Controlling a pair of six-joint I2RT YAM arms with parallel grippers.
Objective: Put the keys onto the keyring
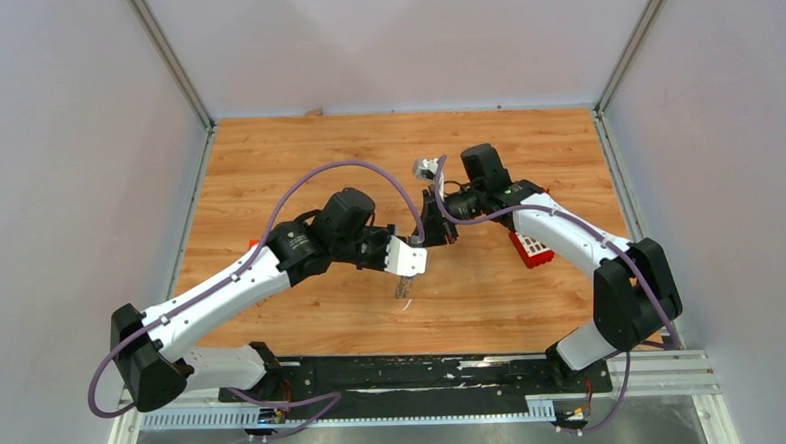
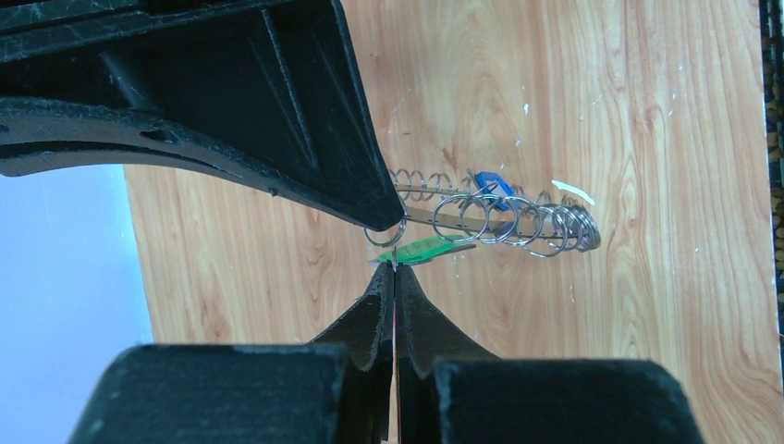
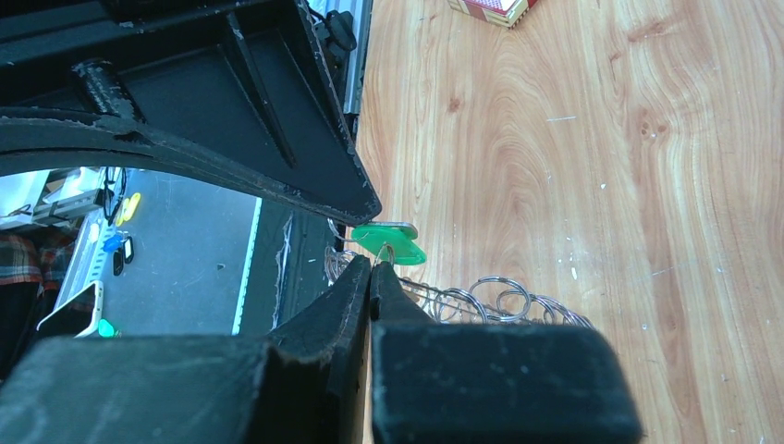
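Observation:
Both arms meet above the middle of the table. In the left wrist view my left gripper [image 2: 395,266] is shut, its tips pinching a thin wire loop at the green key [image 2: 427,248]. The right gripper's tip comes in from above and touches a small silver loop [image 2: 384,232]. The keyring [image 2: 518,222] trails to the right as a row of silver loops, with the blue key [image 2: 490,185] among them. In the right wrist view my right gripper [image 3: 372,265] is shut on a thin wire loop threaded through the head of the green key [image 3: 393,243]. Further loops of the keyring [image 3: 499,298] lie behind its fingers.
A red block with white squares [image 1: 530,248] lies on the wooden table [image 1: 296,156] beside the right arm. White walls close in the left, right and far sides. A black rail [image 1: 426,373] with the arm bases runs along the near edge.

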